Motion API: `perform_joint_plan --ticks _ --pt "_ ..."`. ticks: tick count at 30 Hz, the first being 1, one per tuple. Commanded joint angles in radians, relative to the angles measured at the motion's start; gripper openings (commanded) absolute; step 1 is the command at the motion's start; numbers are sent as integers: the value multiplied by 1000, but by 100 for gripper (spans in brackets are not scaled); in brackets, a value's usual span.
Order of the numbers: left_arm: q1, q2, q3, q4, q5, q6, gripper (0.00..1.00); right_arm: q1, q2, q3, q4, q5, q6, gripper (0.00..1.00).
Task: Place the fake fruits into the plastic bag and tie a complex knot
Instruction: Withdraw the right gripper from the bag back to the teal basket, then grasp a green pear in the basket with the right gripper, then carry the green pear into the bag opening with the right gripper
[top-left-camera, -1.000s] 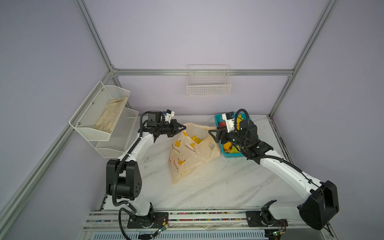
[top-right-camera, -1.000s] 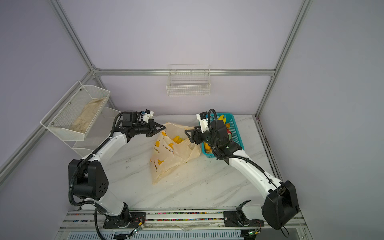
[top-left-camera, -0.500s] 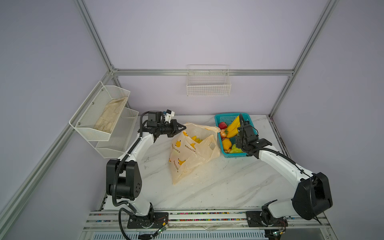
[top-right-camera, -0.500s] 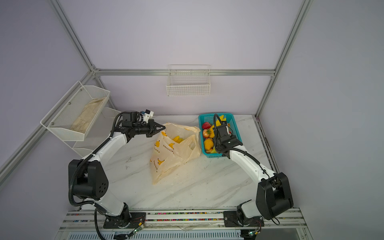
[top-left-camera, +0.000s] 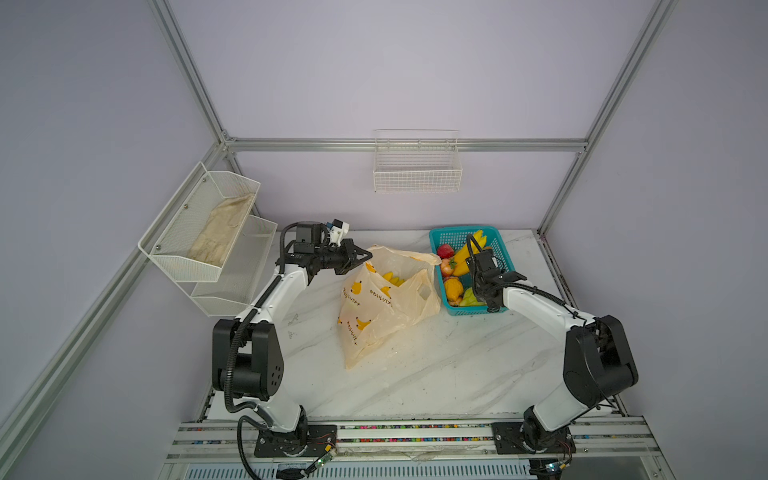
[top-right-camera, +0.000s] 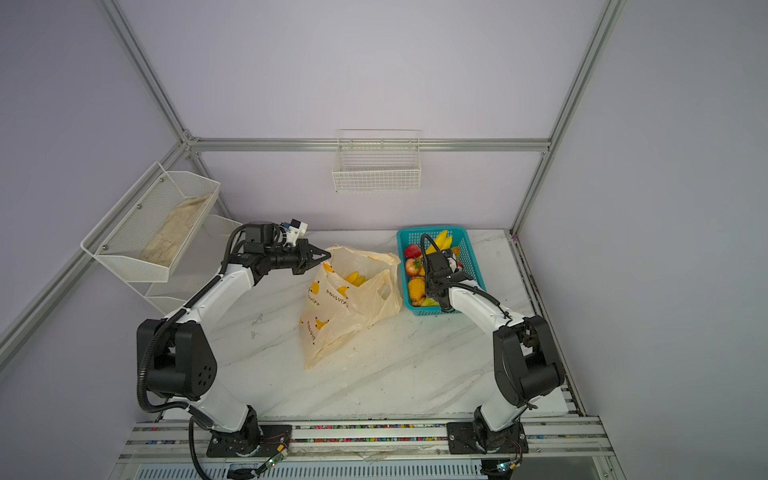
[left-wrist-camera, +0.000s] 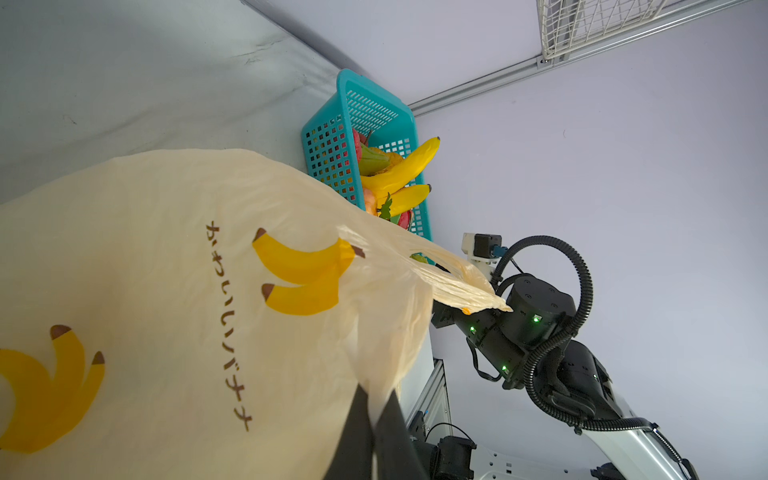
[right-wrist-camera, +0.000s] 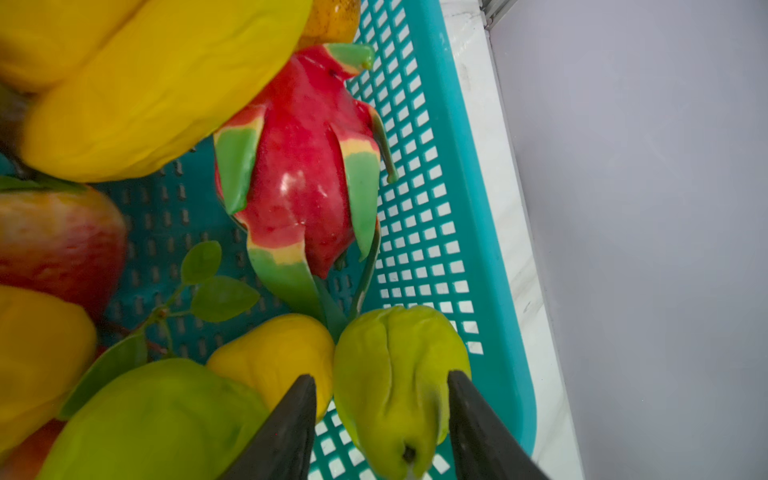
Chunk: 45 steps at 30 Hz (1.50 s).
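1. Noted left gripper clenched on the rim of the plastic bag, holding that edge up so the mouth gapes toward the teal basket. Confirmed the pinch on the film in the left wrist view, fingers.
2. Found the bag lying on the marble table, just beside the basket, with one banana bunch already inside.
3. Counted the rest of the fake fruits as heaped in the basket, so loading judged early. Tying not yet begun.
4. Found right gripper down in the basket, fingers either side of a green pear. Saw one finger against the skin and what looks like a thin gap at the other. Cannot tell whether the clamp is firm.
5. Judged step in hand: picking the pear for transfer to the bag.
6. Close squarely across the widest part of the pear. Expect the glossy, tapered skin to squirt out of an off-centre pinch.
7. Mind the yellow fruit touching the pear and the dragon fruit with a green leaf tip reaching down to it.
8. Lift straight up until clear of the basket wall, to avoid dragging neighbours.
9. Carry over the raised rim and release low inside the mouth.
10. Hold the left pinch taut throughout. Expect a slack rim to fold the opening shut.
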Motion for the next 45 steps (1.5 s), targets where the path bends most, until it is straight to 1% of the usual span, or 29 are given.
perform_joint_plan --ticks 1,4,9,12,14,15,18,19,21,24,25,28,30,32,35,37,39,41,45 --pt "5 -18 -33 30 5 20 0 -11 14 31 -22 58 -4 51" --pt "5 -17 -33 30 6 19 0 -15 26 32 -23 70 -5 47" --pt "5 -19 -33 31 7 19 0 -17 20 33 -23 55 -9 37" --pt "5 -20 -32 31 6 19 0 -17 1 34 -25 38 -13 28" --pt "5 -22 -33 30 7 19 0 -16 -25 40 -31 33 -12 18" --pt "5 -22 -34 30 8 19 0 -17 -38 45 -36 33 -11 16" --pt "4 -21 -33 30 6 16 0 -17 -84 69 -49 40 -27 13" --pt "5 -21 -33 30 6 17 0 -14 -102 83 -55 24 -32 13" --pt "5 -21 -33 30 6 16 0 -7 -150 104 -59 -53 -38 12" --pt "5 -21 -34 30 8 18 0 16 -245 119 -20 -210 -63 12" --pt "5 -21 -33 30 8 19 0 22 -300 126 -8 -275 -73 12" --pt "5 -18 -32 30 8 17 0 40 -387 153 36 -501 -91 12" --pt "4 -19 -32 31 8 17 0 54 -440 162 101 -661 -86 12" --pt "3 -19 -33 31 8 17 0 71 -478 154 213 -839 -54 12" --pt "4 -19 -32 30 8 16 0 100 -467 133 383 -1044 10 12" --pt "2 -20 -33 30 8 15 0 129 -418 139 436 -1087 21 12" --pt "0 -22 -34 30 8 15 0 166 -360 150 466 -1092 19 12" --pt "0 -23 -33 30 9 16 0 208 -291 158 494 -1084 19 12" --pt "0 -24 -31 30 11 15 0 255 -153 177 528 -1020 10 12"
